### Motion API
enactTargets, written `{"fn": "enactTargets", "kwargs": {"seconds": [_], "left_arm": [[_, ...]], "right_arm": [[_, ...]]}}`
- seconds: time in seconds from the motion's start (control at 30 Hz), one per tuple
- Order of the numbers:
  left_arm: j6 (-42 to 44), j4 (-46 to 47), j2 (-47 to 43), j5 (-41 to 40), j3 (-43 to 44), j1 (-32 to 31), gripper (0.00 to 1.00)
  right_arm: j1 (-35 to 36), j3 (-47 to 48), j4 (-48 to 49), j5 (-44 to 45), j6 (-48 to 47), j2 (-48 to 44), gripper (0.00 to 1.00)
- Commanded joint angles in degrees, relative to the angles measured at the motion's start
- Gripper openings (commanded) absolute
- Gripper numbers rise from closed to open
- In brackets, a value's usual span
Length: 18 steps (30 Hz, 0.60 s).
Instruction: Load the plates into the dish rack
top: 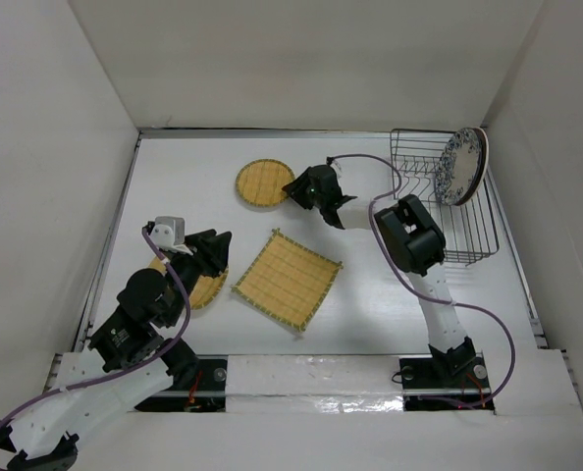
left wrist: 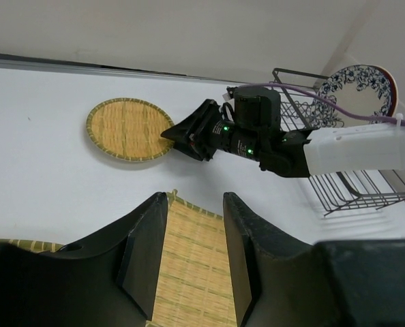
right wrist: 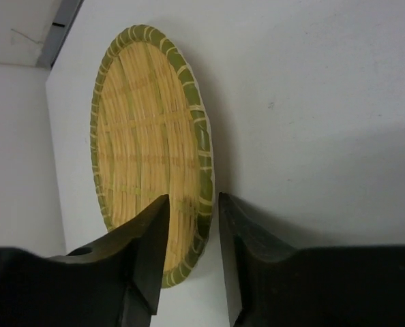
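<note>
Since the right claw (right wrist: 193,203) is only narrowly parted, with the rim of the far disc (right wrist: 148,136) showing in the gap between its fingers and nothing gripped yet, we judge the pickup to be the risky part. That disc lies flat on the table (top: 390,314), well left of the rack (top: 465,231) and level with its far end. It looks thin and light, so if the claw closes without one finger getting under the edge, the fingers could skid over the weave or shove the disc farther from the rack.

A shallow pinch on the rim could also let it droop or slip on the way across.

At the rack's far end a floral plate (top: 461,167) stands on edge, so a careless entry could knock it. The right arm's own elbow sits just left of the rack, across the direct path.

Left of the rack and nearer us lies the mat (top: 288,279), and farther left the near disc (top: 209,289). The left claw (left wrist: 194,199) hovers there, moderately open and empty.
</note>
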Motion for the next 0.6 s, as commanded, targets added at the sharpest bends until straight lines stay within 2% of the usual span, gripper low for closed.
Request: {"fn": "enactTargets", "kwargs": {"seconds": [0.0, 0.03, 0.13, 0.17, 0.23, 0.4, 0.57], "left_arm": [[0.97, 2.22, 0.22, -1.39, 0.26, 0.25, 0.36], [0.88, 2.22, 0.22, -1.74, 0.25, 0.25, 0.36], [0.71, 1.95, -0.05, -1.31, 0.17, 0.25, 0.36], [0.79, 2.13, -0.22, -1.56, 0.17, 0.25, 0.36], [0.88, 2.22, -0.40, -2.18, 0.17, 0.25, 0.37], [0.97, 2.39, -0.57, -1.57, 0.17, 0.25, 0.37], [0.79, 1.87, -0.92, -1.21, 0.25, 0.25, 0.37]], "right_arm": [[0.23, 2.33, 2.40, -1.53, 4.94, 2.74, 0.39], [0.23, 2.33, 2.40, -1.00, 5.64, 2.83, 0.37], [0.23, 2.33, 2.67, 0.32, 6.69, 3.09, 0.22], [0.23, 1.80, 3.01, 0.41, 7.05, 2.92, 0.10], [0.23, 0.14, 5.65, 1.63, 7.84, 1.00, 0.02], [2.50, -2.68, 11.28, 4.00, 4.08, -4.54, 0.00], [5.24, -3.38, 11.19, 9.19, -7.44, -13.68, 0.00]]}}
